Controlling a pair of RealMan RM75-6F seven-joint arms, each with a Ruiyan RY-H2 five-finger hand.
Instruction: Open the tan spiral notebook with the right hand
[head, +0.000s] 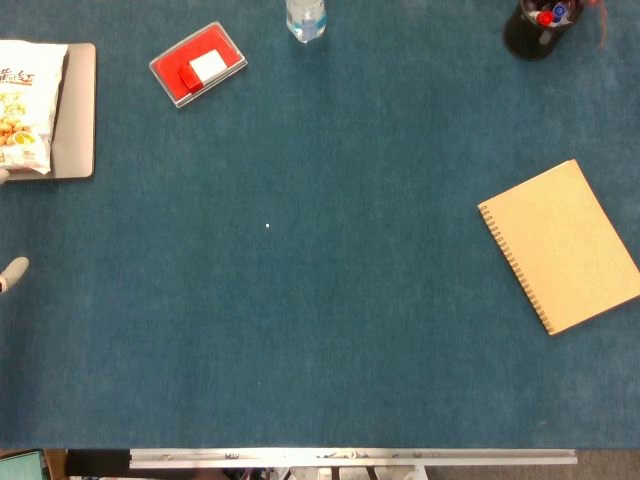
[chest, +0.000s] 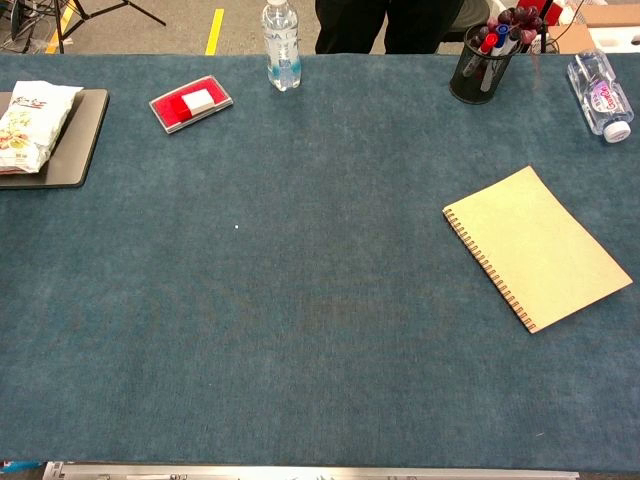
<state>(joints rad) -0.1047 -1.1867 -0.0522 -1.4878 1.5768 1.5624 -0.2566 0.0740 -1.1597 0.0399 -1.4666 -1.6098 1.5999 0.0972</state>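
Notebook (head: 560, 247) first: it lies closed and flat on the right side of the table (head: 300, 330), tilted, with its spiral binding along the left edge and the free edge facing right. My right hand shows in neither view, so I cannot say how it stands. At the left border of the head view a pale tip (head: 14, 272) pokes in; it may be my left hand, but I cannot tell its state. I judge the task has not started; the reach is the step in hand. Next I need to bring the right hand in from the right, catch the cover's free edge and swing it over the spiral. Farther off stand a pen cup (chest: 481, 68), a water bottle (chest: 281, 42), a red case (chest: 190, 103) and a snack bag (chest: 30, 122).
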